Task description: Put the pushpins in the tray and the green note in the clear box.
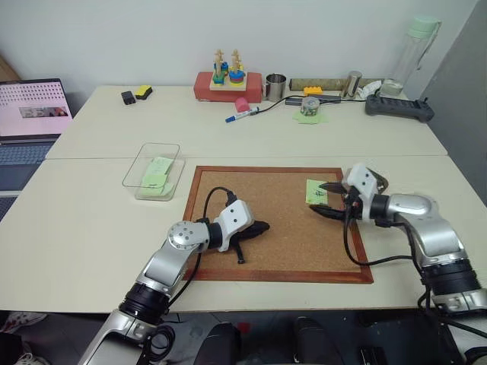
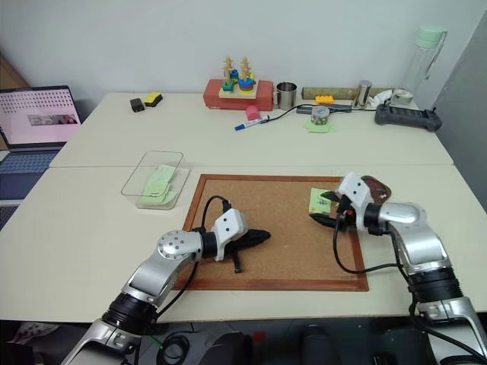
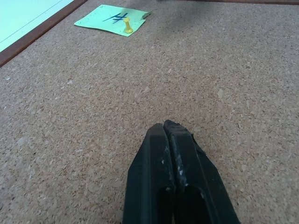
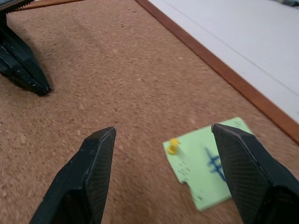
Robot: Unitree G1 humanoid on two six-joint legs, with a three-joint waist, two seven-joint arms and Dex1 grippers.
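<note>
Green note (image 4: pixel 210 164) flat on cork board (image 1: pixel 251 251), near its right edge; dark pen scrawl, unreadable; yellow pushpin (image 4: pixel 173 146) in it; right gripper (image 4: pixel 163 154) fingers spread wide over note, empty; left gripper (image 3: pixel 167 135) fingers closed, empty, mid-board.

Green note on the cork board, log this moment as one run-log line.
green note: flat on cork board, one yellow pushpin in it | right pincer: open, near note | left pincer: shut, empty | clear box: pale notes inside

Both arms (image 1: pixel 179 247) are silver metal with white wrist housings, looping black cables and 2 black textured fingers (image 4: pixel 96 172) each.
</note>
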